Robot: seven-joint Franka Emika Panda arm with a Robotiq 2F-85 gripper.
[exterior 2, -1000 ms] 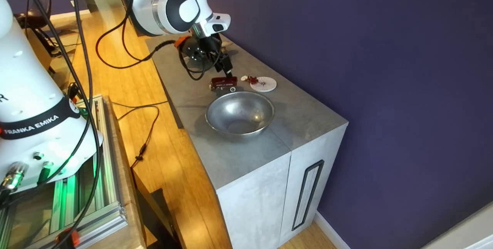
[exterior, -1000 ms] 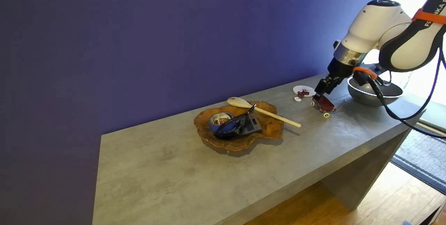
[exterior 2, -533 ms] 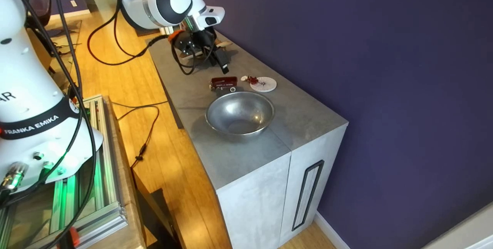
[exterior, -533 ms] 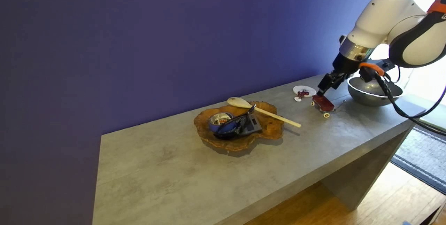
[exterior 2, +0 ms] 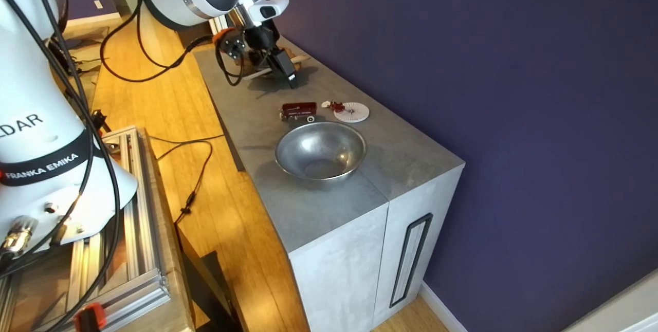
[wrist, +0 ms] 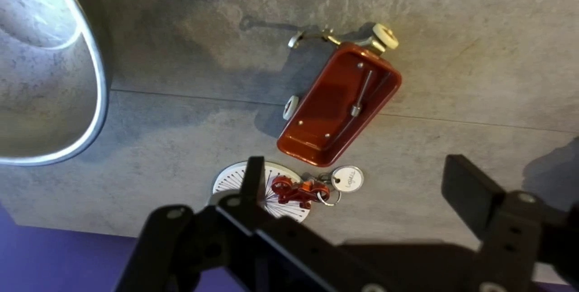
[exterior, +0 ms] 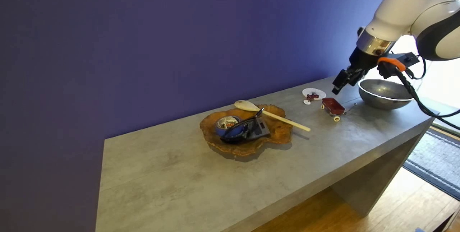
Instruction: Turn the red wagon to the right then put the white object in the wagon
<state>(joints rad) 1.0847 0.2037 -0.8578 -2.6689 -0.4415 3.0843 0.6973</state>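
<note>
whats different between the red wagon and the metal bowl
Shape: the red wagon is boxy and oblong, the metal bowl round. Colour: the wagon is red, the bowl silvery. Size: the wagon is much smaller than the bowl. Build: the wagon is wheeled, the bowl is not. Both are open-topped, shiny and stand on the grey counter.

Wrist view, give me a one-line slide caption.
Open gripper above a gray tabletop with a red toy wagon, white disc, red keychain and part of a metal bowl.
</note>
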